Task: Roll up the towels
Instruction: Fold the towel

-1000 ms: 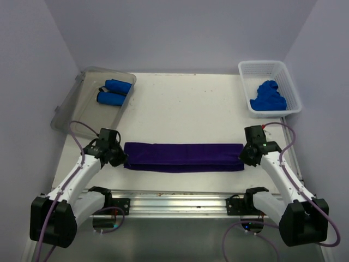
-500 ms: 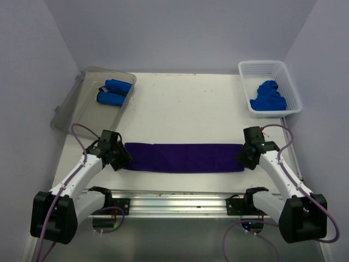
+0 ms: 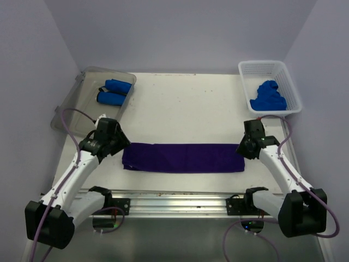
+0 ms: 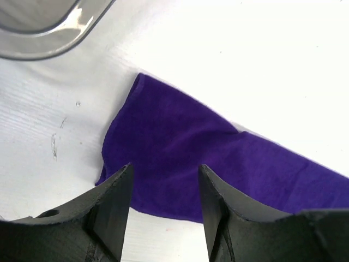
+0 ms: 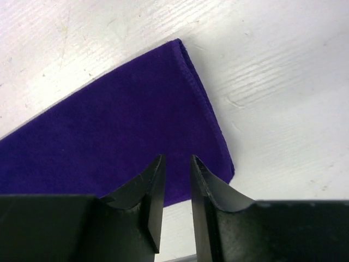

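Note:
A dark purple towel (image 3: 182,157) lies folded into a long flat strip across the near part of the table. Its left end (image 4: 163,136) shows in the left wrist view, its right end (image 5: 136,114) in the right wrist view. My left gripper (image 4: 165,172) hovers open above the left end, nothing between its fingers. My right gripper (image 5: 177,164) hangs open over the right end, a narrow empty gap between the fingers. Two rolled blue towels (image 3: 113,91) lie in the clear grey tray (image 3: 76,101). A heap of blue towels (image 3: 268,96) lies in the white basket (image 3: 289,82).
The tray's rim (image 4: 49,43) shows at the upper left of the left wrist view, close to the left arm. The metal rail (image 3: 174,197) with the arm bases runs along the table's near edge. Walls close in on both sides.
Both grippers opened and let go of the purple towel's ends, then lifted and drew back slightly. The towel now lies flat as a single folded strip.

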Tool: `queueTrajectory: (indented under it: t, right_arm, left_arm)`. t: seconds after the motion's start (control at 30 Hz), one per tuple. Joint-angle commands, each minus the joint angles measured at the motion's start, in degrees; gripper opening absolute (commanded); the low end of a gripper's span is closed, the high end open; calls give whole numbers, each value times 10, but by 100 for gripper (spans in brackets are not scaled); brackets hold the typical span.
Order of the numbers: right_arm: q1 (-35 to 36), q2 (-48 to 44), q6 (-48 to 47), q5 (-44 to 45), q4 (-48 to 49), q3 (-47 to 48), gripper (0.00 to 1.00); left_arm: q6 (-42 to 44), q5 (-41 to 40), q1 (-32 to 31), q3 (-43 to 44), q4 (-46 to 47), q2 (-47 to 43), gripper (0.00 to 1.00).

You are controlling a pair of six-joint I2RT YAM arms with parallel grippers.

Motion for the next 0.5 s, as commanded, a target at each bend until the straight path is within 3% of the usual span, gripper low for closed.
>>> queueTrajectory:
  t: [0.0,0.23,0.47]
  right_arm:
    - [-3,32,-35,-22,50,24,27]
    - [-6,131,-53,-43,106,21,19]
    - [-44,242,-68,-64,135,35,18]
  left_arm:
    - [11,-70,-24,25,-3,-1,54]
    - [56,80,-56,-4,189,103,49]
    - [67,47,-52,21,203,251,44]
